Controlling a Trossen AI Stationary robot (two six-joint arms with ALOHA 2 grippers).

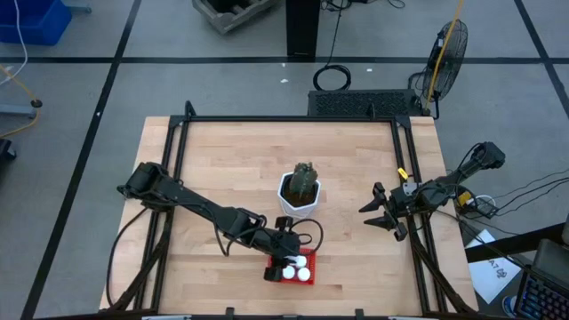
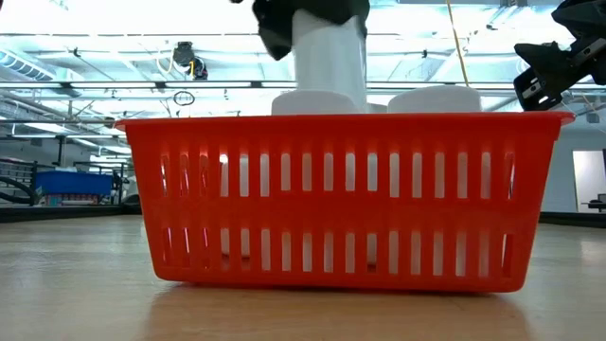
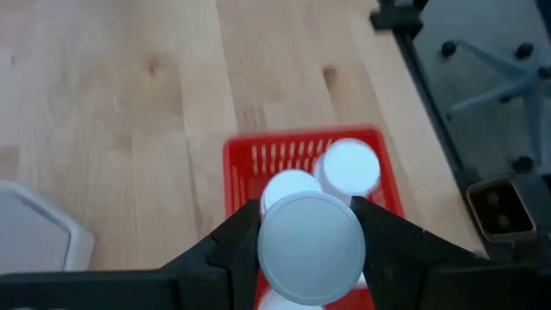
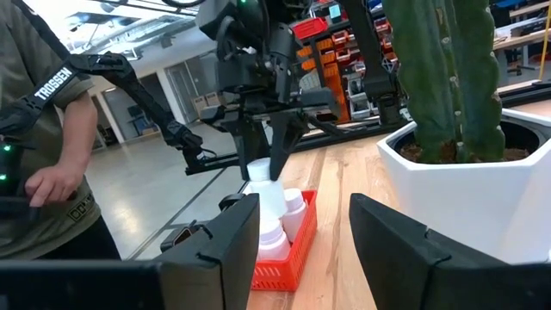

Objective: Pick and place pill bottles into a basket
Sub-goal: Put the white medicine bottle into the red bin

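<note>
Over the basket [image 1: 291, 269] near the table's front edge, the left gripper [image 3: 310, 232] pinches a pill bottle [image 3: 311, 248] between its jaws, while the right gripper [image 1: 380, 216] waits spread.

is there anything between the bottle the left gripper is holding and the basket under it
Nothing visible blocks it. The left gripper holds a pill bottle right above the basket, but several bottles already inside crowd the floor.

Several pill bottles [image 1: 298, 268] in the basket [image 1: 311, 279] (pot [image 1: 300, 196] behind it).

Two dark jointed arms, black cables.
</note>
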